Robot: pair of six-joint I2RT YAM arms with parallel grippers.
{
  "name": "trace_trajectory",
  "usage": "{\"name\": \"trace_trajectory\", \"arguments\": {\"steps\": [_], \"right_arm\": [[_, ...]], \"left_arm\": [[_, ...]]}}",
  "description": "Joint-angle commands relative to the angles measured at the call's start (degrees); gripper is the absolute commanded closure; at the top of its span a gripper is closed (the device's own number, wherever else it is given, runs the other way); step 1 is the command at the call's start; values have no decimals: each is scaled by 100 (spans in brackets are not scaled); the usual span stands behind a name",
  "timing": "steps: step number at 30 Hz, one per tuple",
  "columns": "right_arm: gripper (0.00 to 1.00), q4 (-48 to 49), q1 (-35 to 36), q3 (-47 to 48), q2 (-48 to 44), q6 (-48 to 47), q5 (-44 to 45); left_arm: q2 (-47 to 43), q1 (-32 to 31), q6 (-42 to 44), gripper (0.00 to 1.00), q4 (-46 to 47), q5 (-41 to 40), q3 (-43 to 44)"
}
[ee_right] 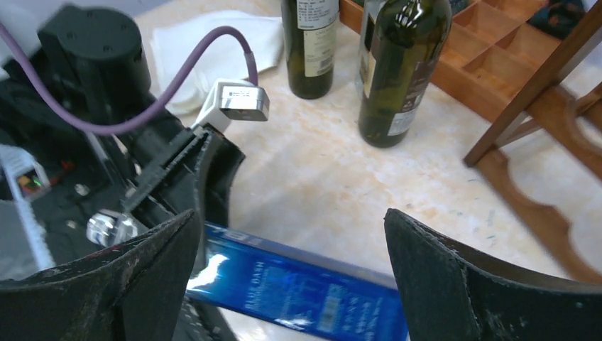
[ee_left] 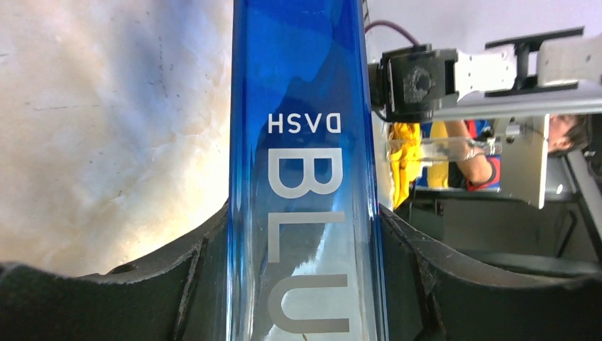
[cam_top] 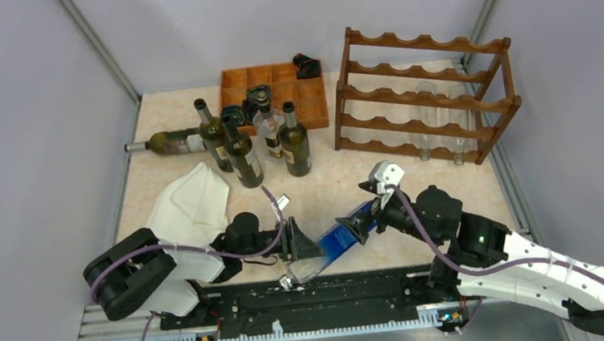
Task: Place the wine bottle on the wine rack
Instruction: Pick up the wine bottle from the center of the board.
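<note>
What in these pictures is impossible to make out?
- Top view: the base of the blue wine bottle, covered by the right gripper.
- Left wrist view: the bottle's lettering, cut off by the bottom edge.
- Top view: the dark pieces in the tray, too small to identify.
- Top view: the clear bottles in the wine rack, partly behind its rails.

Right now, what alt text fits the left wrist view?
A blue glass bottle with silver lettering runs up the frame, clamped between the left gripper's black fingers. Pale marbled tabletop shows behind it.
</note>
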Motion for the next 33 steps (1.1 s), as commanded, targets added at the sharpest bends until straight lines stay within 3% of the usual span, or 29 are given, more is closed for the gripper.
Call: {"name": "trace_trajectory", "arguments": {"steps": [1,12,19,24,33], "right_arm": [[3,819,41,-352,-86,1639,218],[6,2204,39,-1815,-723,4480,1803],[7,2743,33,-2790,-1184,5731,2270],[8,3502,33,-3337,-961,6137,2414],[8,5143,41,-3666,318,6230,2323]], "left_arm": [[-33,8,-563,100,2189,-693,-140],[-185,-113,-897,100,3174,-2333,-494],[-63,-339,-1099,100,3598,-2914,-509],[293,-483,-1343,100,4033,-3272,-348],[1219,-705,-1760,100,4909,-3388,36]]}}
